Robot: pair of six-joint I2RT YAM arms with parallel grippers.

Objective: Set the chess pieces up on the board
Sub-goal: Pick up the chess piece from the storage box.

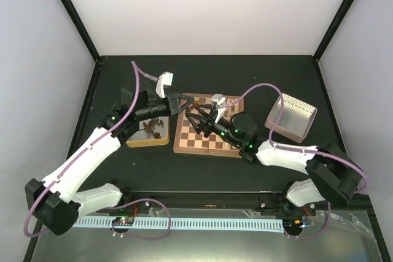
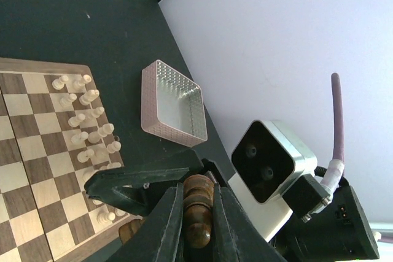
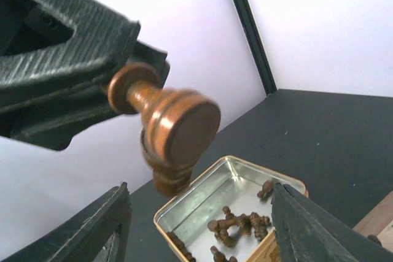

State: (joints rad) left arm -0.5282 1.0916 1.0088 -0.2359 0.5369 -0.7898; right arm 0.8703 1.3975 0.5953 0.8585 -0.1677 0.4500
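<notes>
Our left gripper [image 2: 196, 189] clamps a blurred dark brown piece [image 3: 166, 121] near the board [image 1: 184, 146], at its far-left corner. Our right gripper [image 3: 199, 196] faces it, spread wide. Other dark pieces [image 3: 236, 222] lie in the tin [image 3: 184, 204], partly cut off.

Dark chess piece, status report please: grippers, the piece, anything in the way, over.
Left gripper shut on dark piece, over the board corner. Right gripper open, close by that piece. More dark pieces lie in the tin. Nothing blocking seen.

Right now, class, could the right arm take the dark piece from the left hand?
Probably yes: the right hand is open, facing the dark piece, whose base juts clear of the left hand; nothing lies between.
</notes>
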